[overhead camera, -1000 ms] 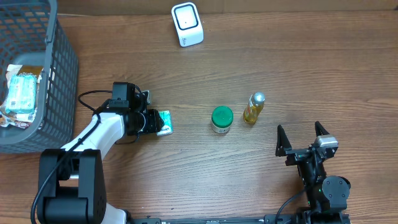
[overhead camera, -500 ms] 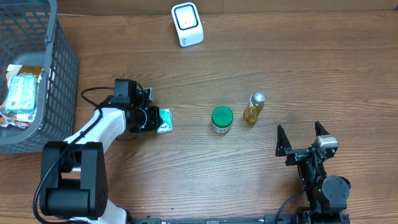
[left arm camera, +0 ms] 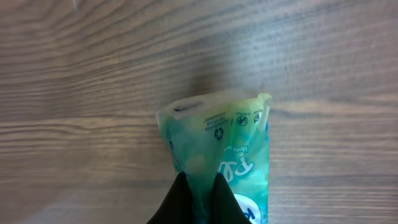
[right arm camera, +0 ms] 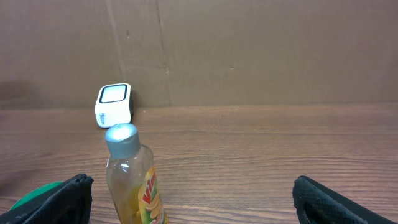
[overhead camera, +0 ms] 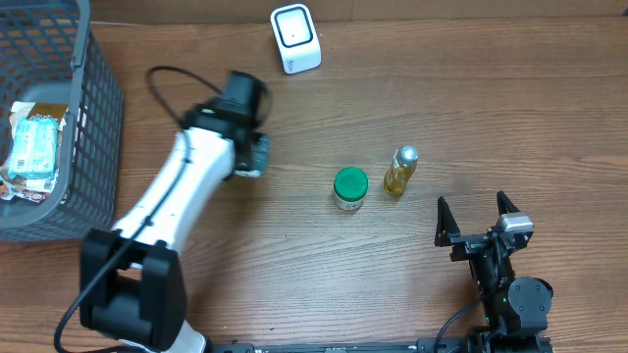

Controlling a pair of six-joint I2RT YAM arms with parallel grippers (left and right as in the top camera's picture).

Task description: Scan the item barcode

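The item is a green plastic packet (left arm camera: 221,149) with white lettering, pinched at its near end between the black fingers of my left gripper (left arm camera: 199,180), which is shut on it. From overhead, the packet (overhead camera: 259,155) hangs under the left gripper (overhead camera: 253,157), above the table and left of centre. The white barcode scanner (overhead camera: 295,38) stands at the back edge, beyond and slightly right of the packet; the scanner (right arm camera: 114,104) also shows in the right wrist view. My right gripper (overhead camera: 478,211) rests at the front right, open and empty.
A yellow bottle (overhead camera: 399,171) with a silver cap and a green-lidded jar (overhead camera: 350,188) stand mid-table, right of the left arm. A grey mesh basket (overhead camera: 88,108) holding packets sits at the far left. The bottle (right arm camera: 132,177) stands just ahead of the right gripper (right arm camera: 193,193).
My left gripper closed on the green packet, lifted it off the table and carried it back, toward the scanner. The right arm has not moved.
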